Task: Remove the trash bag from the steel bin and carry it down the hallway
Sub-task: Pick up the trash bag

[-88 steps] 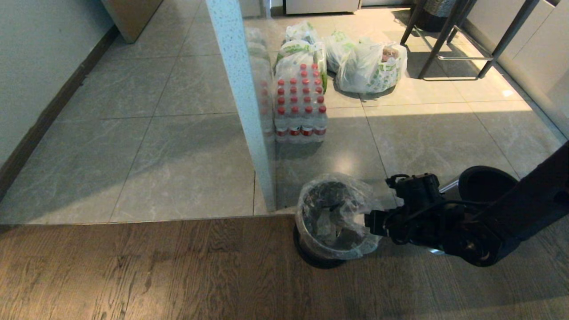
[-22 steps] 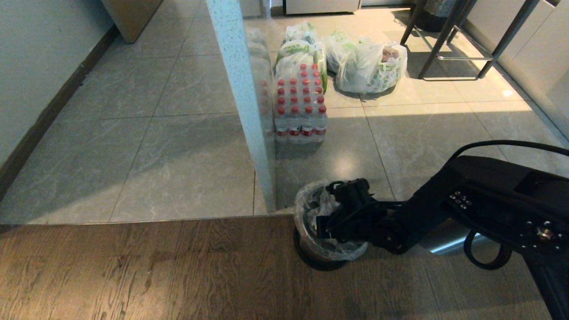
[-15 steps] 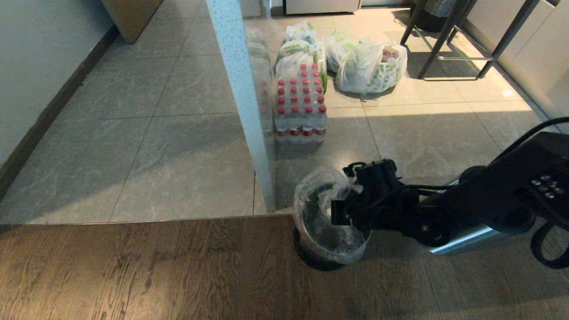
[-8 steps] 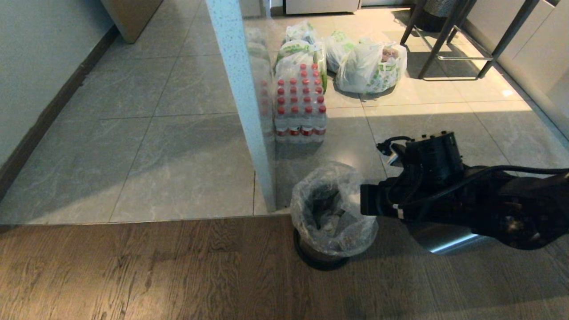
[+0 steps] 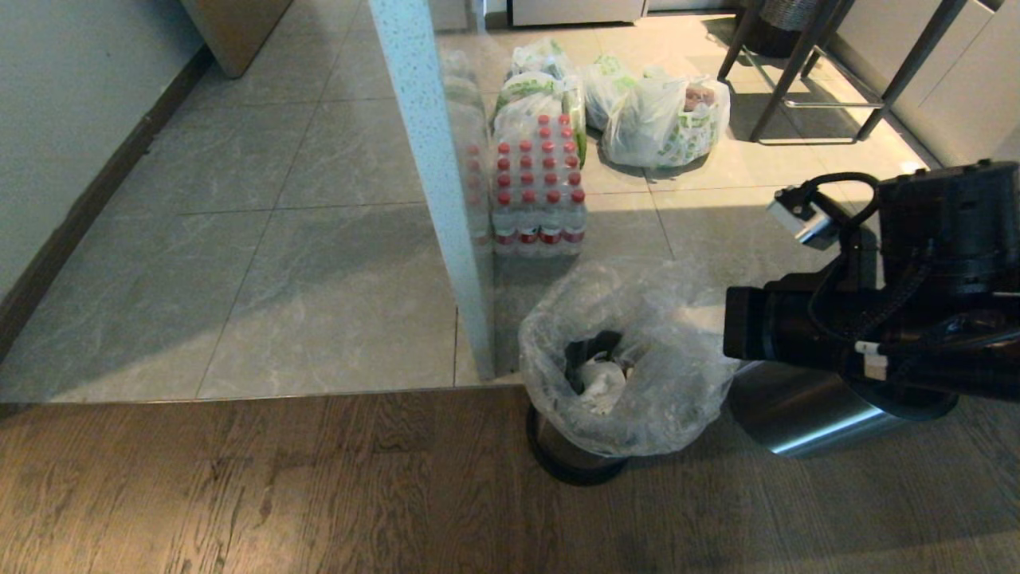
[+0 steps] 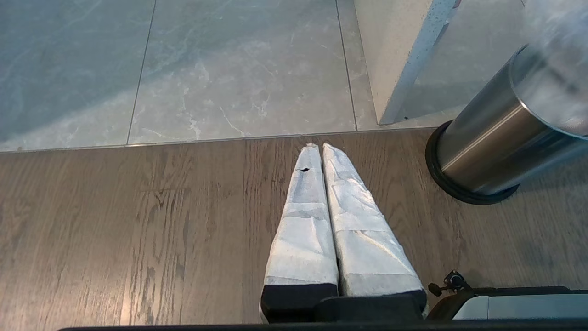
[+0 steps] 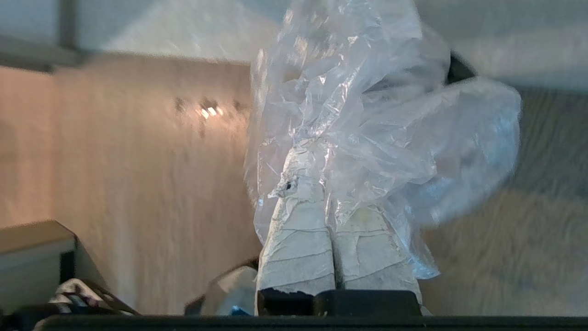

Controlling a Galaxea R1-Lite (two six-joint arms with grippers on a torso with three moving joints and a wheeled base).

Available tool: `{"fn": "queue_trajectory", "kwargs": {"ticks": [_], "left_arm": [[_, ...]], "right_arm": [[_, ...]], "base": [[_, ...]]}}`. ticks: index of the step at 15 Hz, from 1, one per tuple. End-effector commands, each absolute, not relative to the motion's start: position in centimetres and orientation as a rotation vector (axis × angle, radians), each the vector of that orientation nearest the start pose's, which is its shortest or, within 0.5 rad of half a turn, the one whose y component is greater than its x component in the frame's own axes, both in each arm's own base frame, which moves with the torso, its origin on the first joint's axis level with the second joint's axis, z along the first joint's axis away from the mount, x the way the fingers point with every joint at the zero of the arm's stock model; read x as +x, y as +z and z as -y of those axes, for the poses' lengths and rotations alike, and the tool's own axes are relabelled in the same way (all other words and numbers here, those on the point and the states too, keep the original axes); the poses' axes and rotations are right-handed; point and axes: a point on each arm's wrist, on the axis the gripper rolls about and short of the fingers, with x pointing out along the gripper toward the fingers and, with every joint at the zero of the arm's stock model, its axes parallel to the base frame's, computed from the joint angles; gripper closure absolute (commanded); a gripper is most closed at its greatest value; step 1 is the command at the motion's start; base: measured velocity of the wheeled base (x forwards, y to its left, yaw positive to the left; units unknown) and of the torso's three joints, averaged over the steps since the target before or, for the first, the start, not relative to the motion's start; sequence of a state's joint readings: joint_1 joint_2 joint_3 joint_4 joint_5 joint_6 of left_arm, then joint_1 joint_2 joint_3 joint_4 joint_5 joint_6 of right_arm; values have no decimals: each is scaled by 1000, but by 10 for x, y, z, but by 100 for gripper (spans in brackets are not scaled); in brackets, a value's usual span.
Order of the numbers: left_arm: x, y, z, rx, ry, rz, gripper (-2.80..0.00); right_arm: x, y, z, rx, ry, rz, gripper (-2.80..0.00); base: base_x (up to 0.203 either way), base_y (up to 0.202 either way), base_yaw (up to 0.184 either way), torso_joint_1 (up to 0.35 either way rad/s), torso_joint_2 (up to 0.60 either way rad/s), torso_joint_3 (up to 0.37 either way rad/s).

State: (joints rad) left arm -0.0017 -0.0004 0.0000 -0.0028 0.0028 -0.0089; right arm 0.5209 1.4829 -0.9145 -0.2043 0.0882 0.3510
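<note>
floor (image 5: 279, 263): tile, wood | on it: steel bin (image 5: 570, 462), water bottles (image 5: 538, 187), grocery bags (image 5: 665, 119)

Head camera looks down; of the wrist cameras, only the left shows the steel bin (image 6: 491, 138).

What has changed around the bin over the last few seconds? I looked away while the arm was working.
The right gripper, its jaws shut on the trash bag, has risen and drawn back to the right, pulling the bag up so it billows above the steel bin. The bin, the bottle pack and the parked left gripper stayed put.
</note>
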Motion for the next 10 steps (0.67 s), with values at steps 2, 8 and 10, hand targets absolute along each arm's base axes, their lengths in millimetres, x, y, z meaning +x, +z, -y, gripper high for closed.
{"fn": "queue_trajectory", "kwargs": {"ticks": [2,8,10], "left_arm": [[-23,75,0,-9,2,2,0],[-23,75,0,-9,2,2,0],[-23,75,0,-9,2,2,0]], "right_arm": [[199,257,-117,282,556,-367,0],[158,303,-93,294,589,-255,0],[148,309,-88,285,595,-253,0]], "base": [[0,0,0,0,0,0],[0,0,0,0,0,0],[0,0,0,0,0,0]]}}
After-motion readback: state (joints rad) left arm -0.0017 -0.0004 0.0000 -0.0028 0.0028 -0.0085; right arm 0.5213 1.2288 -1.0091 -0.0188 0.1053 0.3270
